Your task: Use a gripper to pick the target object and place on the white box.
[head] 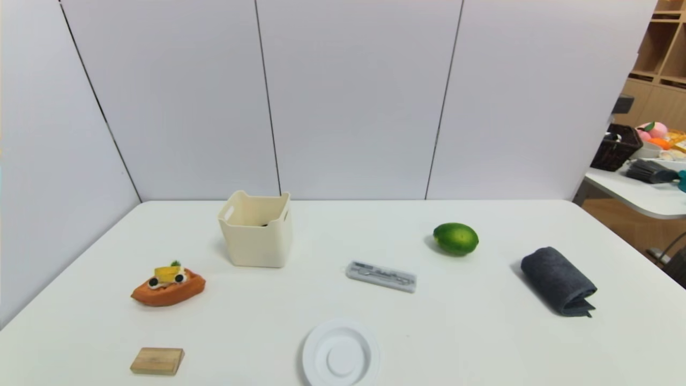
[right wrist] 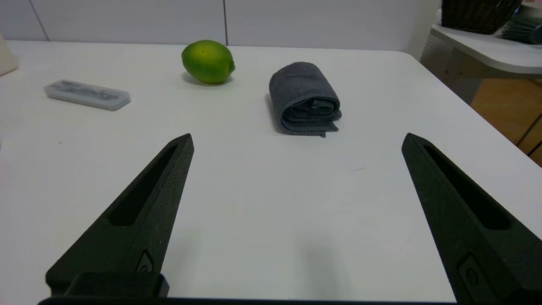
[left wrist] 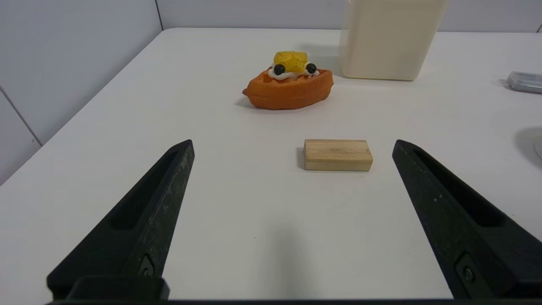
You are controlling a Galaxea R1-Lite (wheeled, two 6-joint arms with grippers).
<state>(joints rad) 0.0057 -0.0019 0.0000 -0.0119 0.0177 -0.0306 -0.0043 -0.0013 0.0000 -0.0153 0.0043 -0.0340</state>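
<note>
Head view: a cream bin [head: 257,241] stands upright at the left rear of the table [head: 461,332], a small dark item [head: 263,225] partly visible inside, its identity indeterminable; a white plate [head: 341,356] lies nearer, and a grey case [head: 381,276] between bin and lime [head: 455,238]. Left wrist view: the left gripper [left wrist: 293,144], above the near table, has fingers wide apart, holding nothing. Right wrist view: the right gripper [right wrist: 298,137], above the near right table, is likewise widely spread and unloaded.
</note>
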